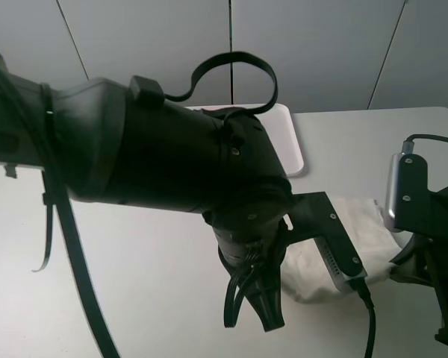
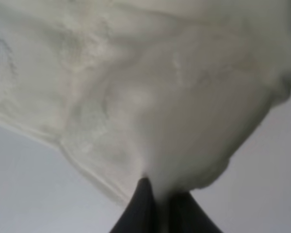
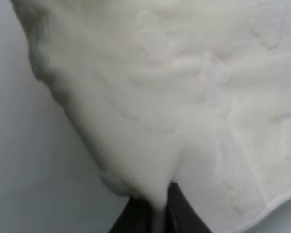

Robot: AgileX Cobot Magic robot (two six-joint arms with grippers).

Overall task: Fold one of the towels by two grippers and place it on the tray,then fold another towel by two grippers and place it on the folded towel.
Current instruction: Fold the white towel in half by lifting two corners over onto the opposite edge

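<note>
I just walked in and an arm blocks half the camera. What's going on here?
The left claw and the right claw are each pinched shut on the cream-white towel, which is bunched up between them over the table. The white tray sits farther back, mostly hidden by the left arm, so I cannot tell what lies on it.

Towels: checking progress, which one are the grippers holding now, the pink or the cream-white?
The cream-white towel: both the left gripper and right gripper are shut on its edge. No pink cloth sits in either grip.
</note>
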